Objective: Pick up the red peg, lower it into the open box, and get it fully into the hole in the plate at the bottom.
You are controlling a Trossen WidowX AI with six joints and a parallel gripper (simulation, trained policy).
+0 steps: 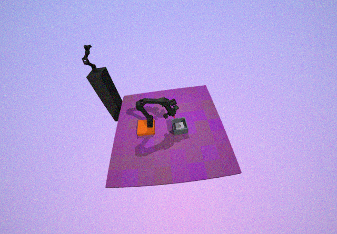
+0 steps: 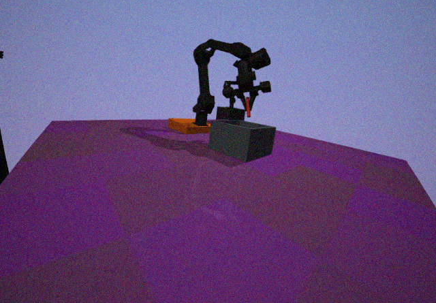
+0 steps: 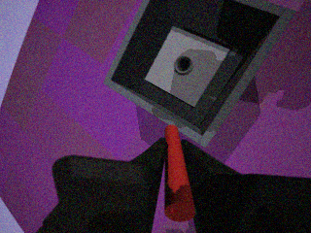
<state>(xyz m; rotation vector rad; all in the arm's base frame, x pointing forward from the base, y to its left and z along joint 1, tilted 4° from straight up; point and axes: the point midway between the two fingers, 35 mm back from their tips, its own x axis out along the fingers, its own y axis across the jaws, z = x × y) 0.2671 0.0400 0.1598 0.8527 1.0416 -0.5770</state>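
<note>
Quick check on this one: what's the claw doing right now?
Claw: closed on the red peg, held above the level of the open box's rim.
</note>
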